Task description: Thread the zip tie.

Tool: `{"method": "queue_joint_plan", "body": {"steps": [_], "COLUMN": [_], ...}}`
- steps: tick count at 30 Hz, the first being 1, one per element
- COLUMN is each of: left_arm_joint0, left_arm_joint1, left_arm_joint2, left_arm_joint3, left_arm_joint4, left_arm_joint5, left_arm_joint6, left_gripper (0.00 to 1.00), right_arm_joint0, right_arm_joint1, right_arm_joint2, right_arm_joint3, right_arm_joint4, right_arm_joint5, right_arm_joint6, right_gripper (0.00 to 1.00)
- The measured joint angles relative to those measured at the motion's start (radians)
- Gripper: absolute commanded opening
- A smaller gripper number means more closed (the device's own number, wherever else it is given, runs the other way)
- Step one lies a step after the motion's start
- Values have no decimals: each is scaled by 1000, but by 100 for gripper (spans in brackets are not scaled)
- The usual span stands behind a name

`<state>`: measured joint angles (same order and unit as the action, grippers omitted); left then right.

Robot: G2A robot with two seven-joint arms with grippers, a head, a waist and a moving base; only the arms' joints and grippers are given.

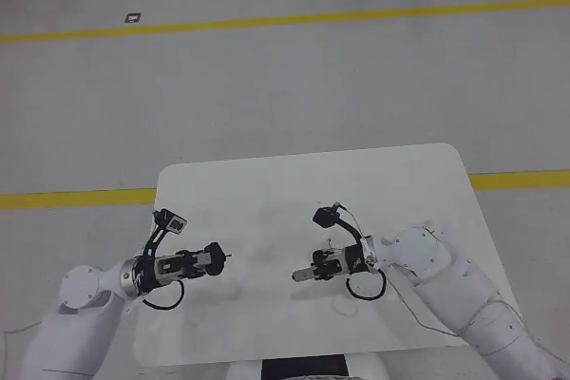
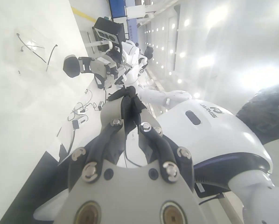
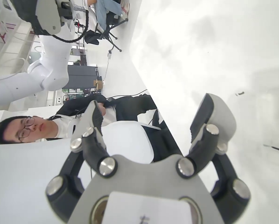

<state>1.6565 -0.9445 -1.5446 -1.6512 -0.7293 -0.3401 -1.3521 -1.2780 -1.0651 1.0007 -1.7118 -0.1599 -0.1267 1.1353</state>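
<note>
My left gripper [image 2: 129, 108] is shut on a black zip tie [image 2: 115, 96], and a short end sticks out past the fingertips. In the top view this gripper [image 1: 218, 256] hovers over the table's left part, the tie's tip [image 1: 230, 255] pointing right. My right gripper [image 1: 300, 275] faces it from the middle of the table, a gap apart. It stands open [image 3: 151, 115] with nothing between its fingers, and appears farther off as the right gripper [image 2: 71, 66] in the left wrist view. Several loose zip ties [image 2: 40, 54] lie on the table beyond.
The white table [image 1: 399, 180] has rounded corners, and its near edge runs just under both arms. A thin black tie end [image 3: 278, 149] and a small black scrap [image 3: 241, 93] lie on the surface by the right gripper. A seated person shows past the table edge.
</note>
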Motion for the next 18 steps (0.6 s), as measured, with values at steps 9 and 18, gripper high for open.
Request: {"method": "queue_joint_plan", "body": {"steps": [9,18], "left_arm_joint0": [5,4], "left_arm_joint1": [-12,-4], "left_arm_joint2": [-7,13], "left_arm_joint3": [-8,-12], "left_arm_joint4": [1,1], "left_arm_joint5": [0,0], "left_arm_joint6": [-38,-38], "left_gripper": [0,0], "right_arm_joint0": [100,141], "right_arm_joint1": [7,5], "right_arm_joint2": [-52,-94], "right_arm_joint3": [-68,-77], "right_arm_joint4": [-303,-403], "right_arm_joint5": [84,88], "right_arm_joint6": [96,153], "right_gripper": [100,100]}}
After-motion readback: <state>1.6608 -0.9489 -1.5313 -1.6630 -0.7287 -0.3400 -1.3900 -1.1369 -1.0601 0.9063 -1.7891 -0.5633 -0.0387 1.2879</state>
